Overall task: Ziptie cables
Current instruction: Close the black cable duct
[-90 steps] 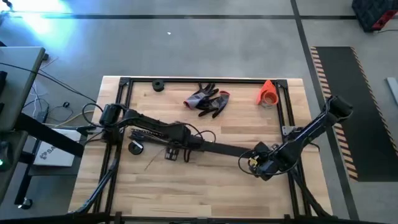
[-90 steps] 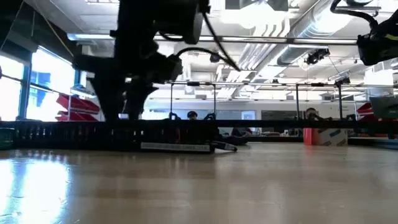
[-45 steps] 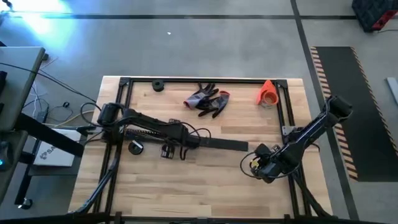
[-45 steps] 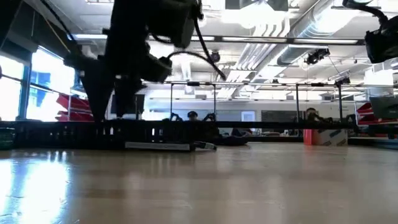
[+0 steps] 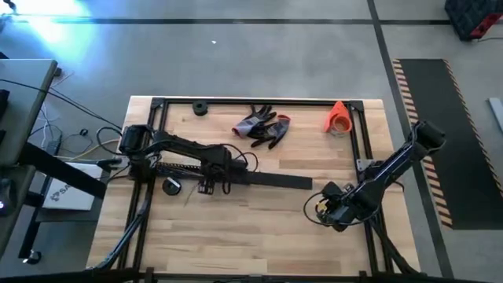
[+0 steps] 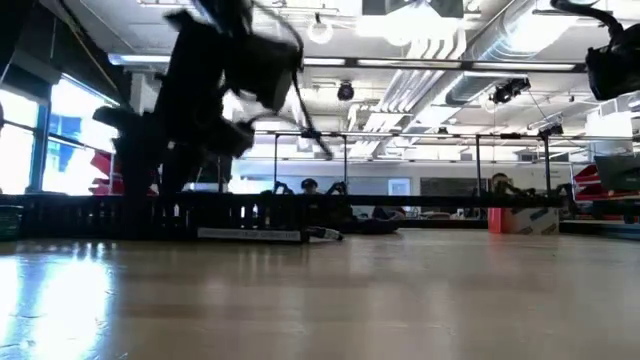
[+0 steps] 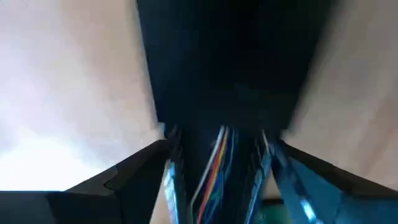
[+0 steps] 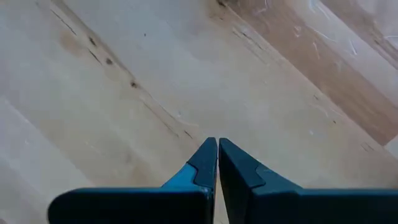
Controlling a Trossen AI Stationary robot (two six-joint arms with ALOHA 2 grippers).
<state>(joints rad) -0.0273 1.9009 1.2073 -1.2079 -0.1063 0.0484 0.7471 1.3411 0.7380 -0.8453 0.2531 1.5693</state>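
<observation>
On pale wood table (image 5: 259,220) — right pincer (image 8: 217,163) pressed closed, empty; left pincer (image 5: 206,187) state unclear — office ceiling lights behind.

My left gripper (image 5: 206,187) sits over the slotted strip (image 5: 271,181); gloves (image 5: 262,126) lie behind, my right gripper (image 5: 321,208) probably apart, rightward.

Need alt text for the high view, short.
Top-down view of a wooden table: the left end effector is low over a long black strip at centre-left, the right end effector shut over bare wood. Work gloves and an orange cone lie along the far edge.
</observation>
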